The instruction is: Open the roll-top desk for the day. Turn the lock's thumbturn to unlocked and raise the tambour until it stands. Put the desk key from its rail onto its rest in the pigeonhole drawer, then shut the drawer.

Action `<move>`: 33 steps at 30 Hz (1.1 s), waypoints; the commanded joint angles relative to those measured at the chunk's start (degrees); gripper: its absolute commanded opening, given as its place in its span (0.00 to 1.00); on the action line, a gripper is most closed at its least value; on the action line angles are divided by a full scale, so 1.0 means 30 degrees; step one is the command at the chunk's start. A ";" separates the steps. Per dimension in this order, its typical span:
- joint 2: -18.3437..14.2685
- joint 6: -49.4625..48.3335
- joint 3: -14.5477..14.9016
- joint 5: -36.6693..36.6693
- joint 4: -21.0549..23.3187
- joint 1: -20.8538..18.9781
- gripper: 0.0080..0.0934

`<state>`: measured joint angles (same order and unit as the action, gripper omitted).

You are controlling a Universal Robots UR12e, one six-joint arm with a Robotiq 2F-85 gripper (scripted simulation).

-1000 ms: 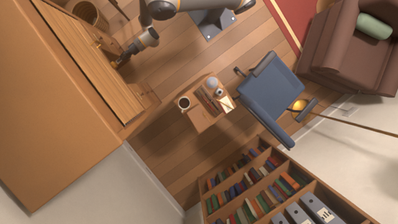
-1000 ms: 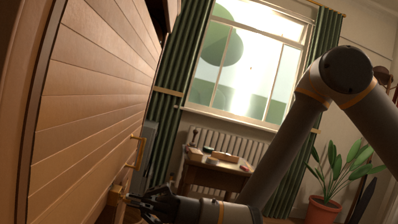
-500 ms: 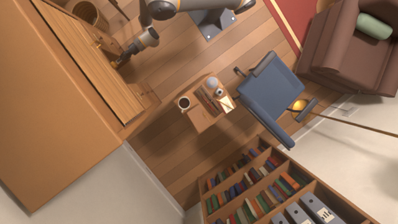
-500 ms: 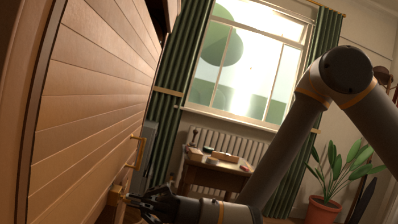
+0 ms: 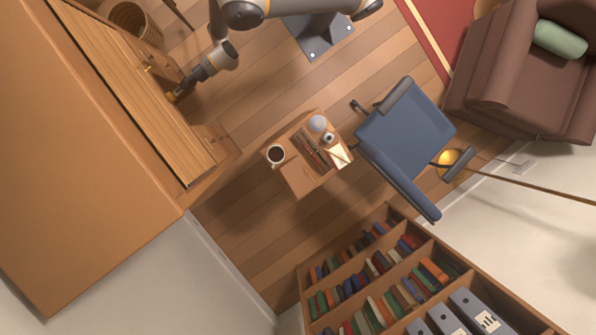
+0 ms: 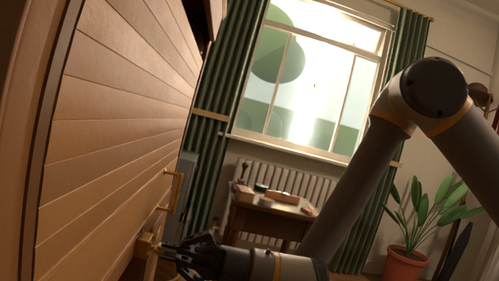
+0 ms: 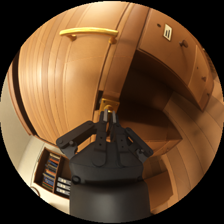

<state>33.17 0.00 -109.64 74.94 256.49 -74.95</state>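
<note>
The brass lock [image 7: 109,103] sits at the bottom edge of the closed slatted tambour [image 6: 107,117], and its small thumbturn [image 7: 109,110] sticks out toward me. I grip the thumbturn in my closed gripper [image 7: 108,116], level with the lock plate [image 6: 144,244]. Above the lock, the tambour's brass handle [image 7: 89,32] runs across the lowest slats [image 6: 173,190]. From overhead my gripper [image 5: 178,90] meets the desk front at the lock [image 5: 170,97]. The desk key, its rail and the pigeonhole drawer are hidden behind the tambour.
The desk's pedestal drawers [image 7: 196,67] stand beside the kneehole. A blue armchair [image 5: 405,135] and a low side table [image 5: 305,156] with a mug stand behind the arm. A bookcase [image 5: 409,284], a brown sofa [image 5: 521,74] and a wicker basket [image 5: 132,21] lie further off.
</note>
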 commanded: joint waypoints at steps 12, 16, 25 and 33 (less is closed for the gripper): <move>0.0015 0.0000 0.0005 0.0000 0.0004 0.0000 0.00; 0.0015 0.0000 0.0005 0.0000 0.0004 0.0000 0.00; 0.0015 0.0000 0.0005 0.0000 0.0004 0.0000 0.15; 0.0015 0.0000 0.0005 0.0000 0.0004 0.0000 0.15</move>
<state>33.17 0.00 -109.64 74.94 256.49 -74.95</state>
